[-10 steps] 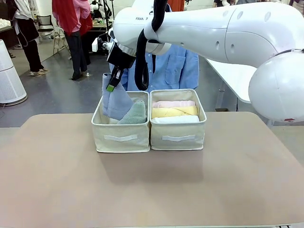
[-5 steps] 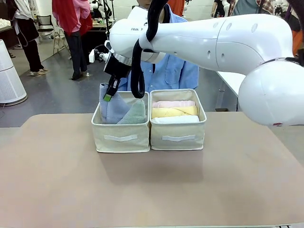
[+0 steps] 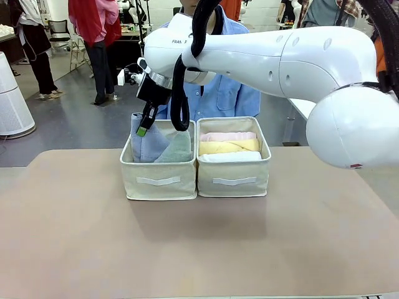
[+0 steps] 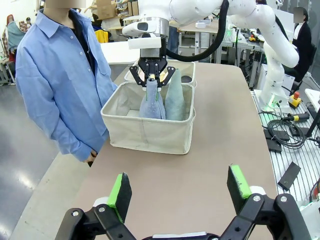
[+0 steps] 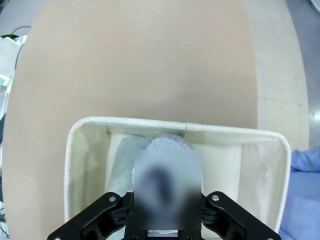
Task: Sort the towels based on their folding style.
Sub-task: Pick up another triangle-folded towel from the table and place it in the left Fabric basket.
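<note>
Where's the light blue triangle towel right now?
In the front view, the light blue towel stands in the left basket, beside the grey-green towel, its top pinched by the right end effector.

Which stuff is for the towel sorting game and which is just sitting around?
For the sorting: light blue towel, held by the right gripper; grey-green towel; pink towel; yellow towel; white towel; two baskets.

Just around: white floor appliance; left gripper, open.

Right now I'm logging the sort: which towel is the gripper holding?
The light blue triangle-fold towel in the left basket; the right gripper pinches its tip. The grey-green one beside it stands free.
</note>
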Tool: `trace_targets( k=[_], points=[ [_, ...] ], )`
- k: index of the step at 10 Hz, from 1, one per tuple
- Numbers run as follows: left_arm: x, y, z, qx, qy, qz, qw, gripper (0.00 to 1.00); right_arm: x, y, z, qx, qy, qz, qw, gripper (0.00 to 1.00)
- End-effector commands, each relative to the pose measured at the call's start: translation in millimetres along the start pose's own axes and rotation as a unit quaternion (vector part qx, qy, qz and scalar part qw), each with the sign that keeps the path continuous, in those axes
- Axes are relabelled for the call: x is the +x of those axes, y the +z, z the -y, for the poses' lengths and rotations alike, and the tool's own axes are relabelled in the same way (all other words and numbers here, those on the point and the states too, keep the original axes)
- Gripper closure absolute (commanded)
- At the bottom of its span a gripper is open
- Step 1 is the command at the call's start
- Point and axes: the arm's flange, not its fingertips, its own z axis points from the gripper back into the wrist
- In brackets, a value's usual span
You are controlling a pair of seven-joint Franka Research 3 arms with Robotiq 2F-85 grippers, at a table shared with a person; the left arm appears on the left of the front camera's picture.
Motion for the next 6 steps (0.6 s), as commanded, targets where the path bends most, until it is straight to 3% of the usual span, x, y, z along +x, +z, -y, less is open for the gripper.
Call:
trace_targets(
  k=[1, 6],
  points=[
    [0.6, 1.9, 1.6, -0.003, -0.001, 0.003, 1.000, 0.00, 4.8, -7.3, 8.4, 0.025, 0.000, 0.008, 1.000, 0.81],
    [0.6, 1.9, 1.6, -0.003, -0.001, 0.003, 1.000, 0.00, -1.1, -19.9, 5.9, 0.042, -0.004, 0.001, 0.999, 0.81]
  ],
)
